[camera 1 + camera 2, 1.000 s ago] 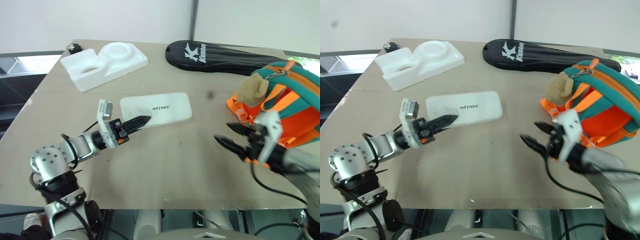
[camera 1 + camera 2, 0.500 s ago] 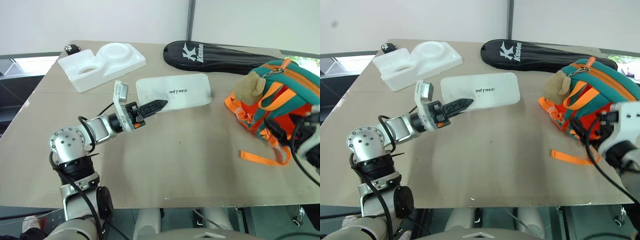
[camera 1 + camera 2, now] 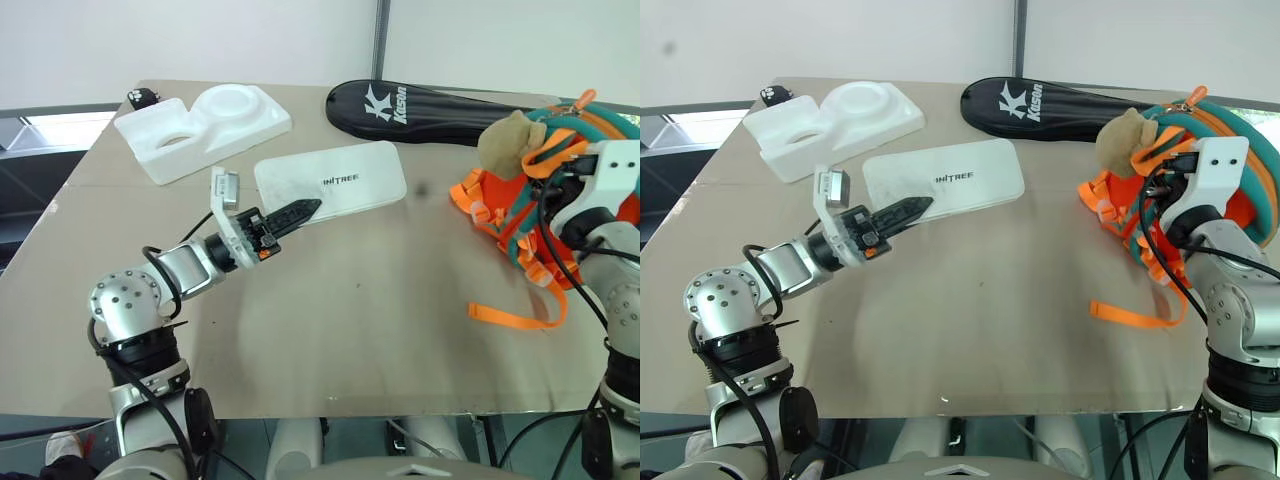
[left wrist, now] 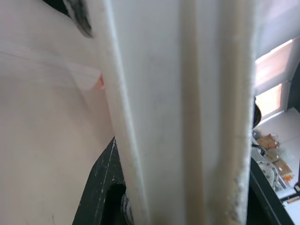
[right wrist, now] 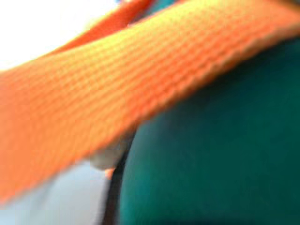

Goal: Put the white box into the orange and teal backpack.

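Since a second ago, right tool (image 3: 1168, 180) has swung up off the bench (image 3: 380, 300) to the orange and teal backpack (image 3: 1240, 160), and the bag's top now stands lifted and tipped, plush charm (image 3: 508, 140) raised with it. Its fingers are buried among the orange straps; the wrist view shows strap and teal cloth pressed close, so it reads as clamped together on the backpack. White box (image 3: 330, 180) has shifted too, carried by the left tool (image 3: 285, 216), whose black fingers pinch its near-left corner; the box looks lifted, far end tilted toward the black racket case (image 3: 440, 105). Left wrist view shows the box's edge between the fingers. Key relation: backpack lies to the right of the box, well apart across bare bench. Box's long axis runs roughly left-right, already pointing at the bag. Left arm is the one carrying; right arm is nearer the bag and holds it. Probably next: sweep box rightward, short end first, into the mouth. White foam tray (image 3: 205, 128) sits clear, far left.
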Robot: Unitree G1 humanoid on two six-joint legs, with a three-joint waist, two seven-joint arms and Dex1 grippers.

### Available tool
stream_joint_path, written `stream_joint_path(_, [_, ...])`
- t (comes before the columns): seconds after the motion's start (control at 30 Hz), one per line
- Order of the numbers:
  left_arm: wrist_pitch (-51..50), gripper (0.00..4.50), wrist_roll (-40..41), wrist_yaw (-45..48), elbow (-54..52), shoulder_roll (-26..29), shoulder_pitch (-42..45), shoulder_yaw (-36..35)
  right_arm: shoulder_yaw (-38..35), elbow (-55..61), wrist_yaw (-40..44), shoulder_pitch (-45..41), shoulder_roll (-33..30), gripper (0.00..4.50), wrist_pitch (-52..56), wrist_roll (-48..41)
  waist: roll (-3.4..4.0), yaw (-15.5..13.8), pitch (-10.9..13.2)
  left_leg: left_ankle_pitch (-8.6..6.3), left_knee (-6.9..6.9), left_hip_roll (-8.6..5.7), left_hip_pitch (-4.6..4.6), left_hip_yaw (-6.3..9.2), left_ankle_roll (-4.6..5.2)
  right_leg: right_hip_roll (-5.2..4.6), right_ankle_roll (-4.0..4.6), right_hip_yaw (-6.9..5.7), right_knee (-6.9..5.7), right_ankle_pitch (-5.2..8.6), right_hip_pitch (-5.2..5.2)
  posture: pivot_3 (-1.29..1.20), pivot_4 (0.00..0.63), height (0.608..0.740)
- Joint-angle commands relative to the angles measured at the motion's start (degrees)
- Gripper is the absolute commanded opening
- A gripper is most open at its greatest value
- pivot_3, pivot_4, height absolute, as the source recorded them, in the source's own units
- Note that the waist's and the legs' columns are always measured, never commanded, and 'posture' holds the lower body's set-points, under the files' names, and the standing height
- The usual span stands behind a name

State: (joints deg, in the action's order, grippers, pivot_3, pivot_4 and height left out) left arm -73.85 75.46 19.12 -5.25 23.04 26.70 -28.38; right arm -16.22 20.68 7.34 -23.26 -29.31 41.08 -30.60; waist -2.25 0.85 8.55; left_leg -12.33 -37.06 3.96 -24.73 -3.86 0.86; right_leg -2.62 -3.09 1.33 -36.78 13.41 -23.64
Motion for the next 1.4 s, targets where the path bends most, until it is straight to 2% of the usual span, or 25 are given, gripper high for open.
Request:
stream_joint_path(0.03, [4.25, 1.21, 1.64, -0.32, -3.18, 1.08, -0.4, -1.8, 1.2, -1.68, 7.12, -5.35, -0.25, 0.02, -6.24, -0.59, 0.03, 0.01, 0.02, 0.0, 0.0, 0.01, 0.0, 0.01, 0.0, 0.01, 0.0, -0.01, -0.01, 0.0, 0.0, 0.0, 0.15, 0.74])
stream_joint_path(0.2, [11.48, 1.21, -0.89, -1.83, -3.96, 1.88, 0.19, -2.84, 3.53, -6.68, 18.82, -14.61, 0.34, 0.02, -10.15, -4.31, 0.26, -0.05, 0.18, 0.0, -0.01, 0.02, 0.0, 0.0, 0.0, 0.02, 0.0, -0.01, -0.02, -0.01, -0.01, 0.0, 0.15, 0.74])
stream_joint_path(0.37, [18.01, 1.21, -3.1, -2.6, -7.0, 3.64, -0.09, -3.37, 4.12, -6.11, 25.7, -20.63, 0.55, 0.02, -5.96, -11.69, 0.27, -0.18, 0.23, 0.0, 0.12, 0.03, -0.06, 0.0, -0.01, 0.03, 0.0, -0.04, 0.03, 0.0, -0.06, 0.0, 0.15, 0.74])
stream_joint_path(0.47, [19.51, 1.21, -2.17, -2.58, -8.48, 7.09, -0.53, -5.63, 4.76, -4.66, 28.99, -22.32, -0.15, 0.02, -2.25, -16.57, 0.27, -0.22, 0.25, 0.0, 0.27, 0.05, -0.12, -0.02, -0.02, 0.02, 0.0, -0.07, 0.14, 0.01, -0.11, 0.0, 0.15, 0.74])
stream_joint_path(0.63, [20.15, 1.21, -0.96, 5.65, -10.57, 15.62, -5.21, -9.91, 12.14, -3.31, 36.21, -17.35, -5.37, 0.02, 0.45, -13.63, 0.28, -0.28, 0.27, 0.0, 0.44, 0.07, -0.13, -0.12, -0.03, -0.02, 0.0, -0.08, 0.3, 0.02, -0.16, 0.0, 0.15, 0.74])
stream_joint_path(0.73, [19.61, 1.21, -2.16, 19.52, -12.0, 24.75, -11.48, -13.07, 16.68, -5.83, 40.08, -13.01, -5.74, 0.02, -0.92, -10.74, 0.2, -0.14, 0.28, 0.0, 0.43, 0.08, -0.09, -0.2, -0.03, -0.05, 0.0, -0.09, 0.29, 0.02, -0.16, 0.0, 0.15, 0.74])
stream_joint_path(0.87, [19.59, 1.21, -0.81, 26.22, -12.09, 29.72, -12.54, -12.31, 16.35, -7.27, 44.22, -11.69, -7.09, 0.02, -3.13, -9.33, 0.38, -0.52, 0.39, 0.0, 0.35, 0.05, -0.05, -0.21, -0.02, -0.09, 0.21, -0.09, 0.22, 0.13, -0.17, 0.0, 0.15, 0.74])
stream_joint_path(0.97, [19.73, 1.21, -2.21, 32.89, -13.4, 33.49, -12.5, -10.17, 14.14, -7.42, 48.55, -11.74, -9.57, 0.02, -1.63, -12.27, 0.34, -0.5, 0.41, 0.0, 0.14, 0.09, 0.02, -0.19, -0.02, -0.09, 0.25, -0.12, 0.06, 0.14, -0.1, 0.0, 0.15, 0.74])
stream_joint_path(1.1, [26.62, 1.21, -11.88, 44.42, -11.81, 38.86, -10.87, -2.87, 14.82, -8.26, 56.25, -11.41, -13.92, 0.02, -4.03, -10.92, 0.36, -0.53, 0.42, 0.0, 0.09, 0.1, 0.04, -0.21, -0.02, -0.09, 0.26, -0.12, 0.05, 0.14, -0.07, 0.0, 0.15, 0.74])
stream_joint_path(1.17, [30.4, 1.21, -16.16, 47.71, -10.05, 39.73, -9.28, 0.23, 15.03, -8.8, 58.15, -11.68, -14.72, 0.02, -4.67, -10.54, 0.36, -0.46, 0.42, 0.0, 0.15, 0.1, 0.04, -0.23, -0.02, -0.08, 0.27, -0.12, 0.08, 0.15, -0.09, 0.0, 0.15, 0.74])
stream_joint_path(1.4, [43.62, 1.21, -31.5, 60.69, 2.0, 39.22, 6.38, 16.61, 16.91, -10.53, 64.63, -13.45, -17.81, 0.02, -7.07, -7.21, 0.37, -1.1, 0.43, 0.0, 0.19, 0.1, -0.02, -0.25, -0.02, -0.02, 0.17, -0.11, 0.07, 0.1, -0.15, 0.0, 0.15, 0.74])
